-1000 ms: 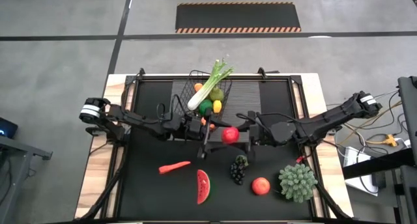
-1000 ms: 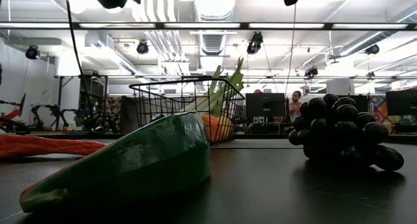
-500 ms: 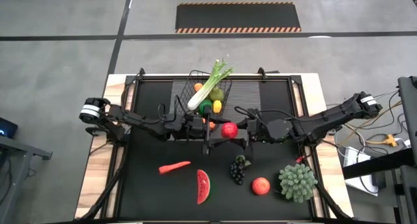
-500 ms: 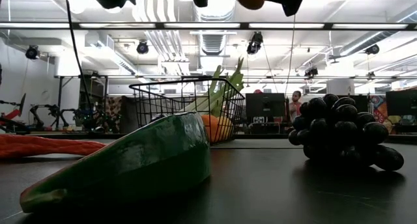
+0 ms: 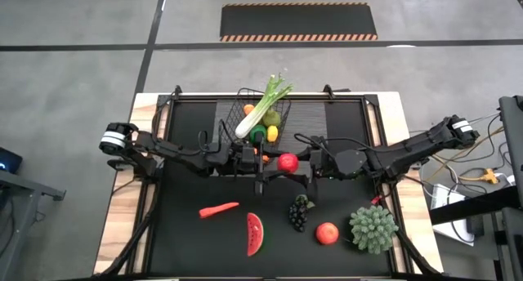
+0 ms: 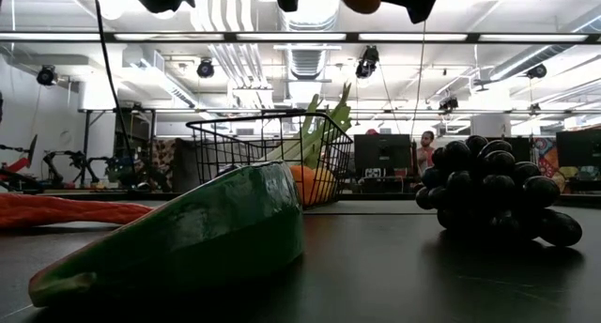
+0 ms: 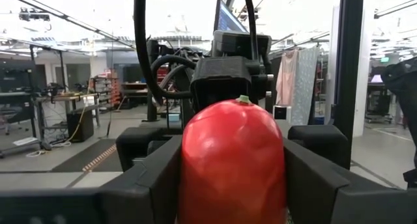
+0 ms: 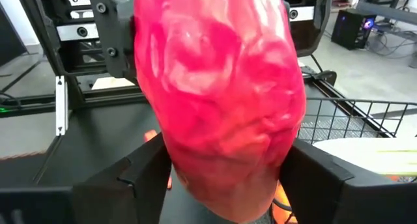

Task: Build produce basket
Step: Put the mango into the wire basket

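Note:
A red apple (image 5: 287, 162) hangs above the black mat between my two grippers, just near of the black wire basket (image 5: 260, 118). The basket holds a green leek (image 5: 263, 108), a lemon and other small fruits. My left gripper (image 5: 271, 163) reaches in from the left and my right gripper (image 5: 301, 163) from the right. Each is shut on the apple, which fills both wrist views. On the mat lie a carrot (image 5: 219, 209), a watermelon slice (image 5: 255, 234), dark grapes (image 5: 299, 212) and a red-orange round fruit (image 5: 327, 233). My left gripper pinches the apple's two sides (image 7: 186, 172) between its fingers (image 7: 153, 185), coming level from the table's left. The apple is upright, stem up, clear of the mat. My right gripper pinches the apple's sides (image 8: 176, 165) between its fingers (image 8: 140, 182), coming level from the table's right.
A green spiky plant (image 5: 373, 228) stands at the mat's near right corner. A grey ribbed mat (image 5: 327, 118) lies right of the basket. In the low view the watermelon slice (image 6: 188, 234) and the grapes (image 6: 493, 187) stand close in front, the basket (image 6: 254, 154) behind.
My right gripper has carried the red apple a little toward the table's far edge and toward my left gripper. In the last half second both grippers and the apple have kept still.

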You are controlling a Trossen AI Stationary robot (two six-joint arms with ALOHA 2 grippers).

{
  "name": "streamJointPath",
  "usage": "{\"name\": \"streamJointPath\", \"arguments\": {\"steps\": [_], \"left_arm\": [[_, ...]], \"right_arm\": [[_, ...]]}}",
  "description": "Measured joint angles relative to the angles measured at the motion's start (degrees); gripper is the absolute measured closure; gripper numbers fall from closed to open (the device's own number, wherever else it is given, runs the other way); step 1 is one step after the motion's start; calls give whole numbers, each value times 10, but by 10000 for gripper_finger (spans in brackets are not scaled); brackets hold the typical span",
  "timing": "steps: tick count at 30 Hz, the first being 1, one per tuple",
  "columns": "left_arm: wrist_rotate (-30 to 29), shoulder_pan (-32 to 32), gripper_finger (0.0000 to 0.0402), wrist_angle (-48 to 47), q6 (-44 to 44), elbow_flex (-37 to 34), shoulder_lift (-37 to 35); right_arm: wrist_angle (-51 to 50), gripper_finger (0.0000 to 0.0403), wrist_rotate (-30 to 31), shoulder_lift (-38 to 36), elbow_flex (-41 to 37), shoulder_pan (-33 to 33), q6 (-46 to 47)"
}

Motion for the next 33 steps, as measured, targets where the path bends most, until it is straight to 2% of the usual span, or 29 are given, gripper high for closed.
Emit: {"name": "streamJointPath", "arguments": {"steps": [5, 7, 13, 18, 20, 23, 26, 30, 33], "left_arm": [[-7, 1, 203, -24, 1, -9, -10], [-30, 2, 202, -61, 0, -11, -26], [-142, 6, 201, -220, 0, -11, -87], [-267, 23, 201, -372, -6, -10, -135], [-292, 41, 201, -442, -33, -5, -146], [-269, 79, 201, -532, -89, 6, -156], [-186, 119, 201, -607, -100, 23, -152], [-41, 160, 201, -714, -5, 74, -134], [-5, 188, 201, -803, 68, 126, -117]], "right_arm": [[-21, 124, 3, -14, 2, 0, -3], [-40, 118, 5, -33, 6, 0, 2], [-93, 111, 7, -96, 8, -1, 20], [-136, 111, 38, -133, 8, 0, 36], [-151, 111, 48, -139, 8, 0, 41], [-166, 110, 52, -140, 7, 0, 45], [-172, 110, 52, -134, 7, 0, 48], [-181, 109, 52, -128, 7, 0, 52], [-181, 108, 59, -125, 7, 0, 56]]}}
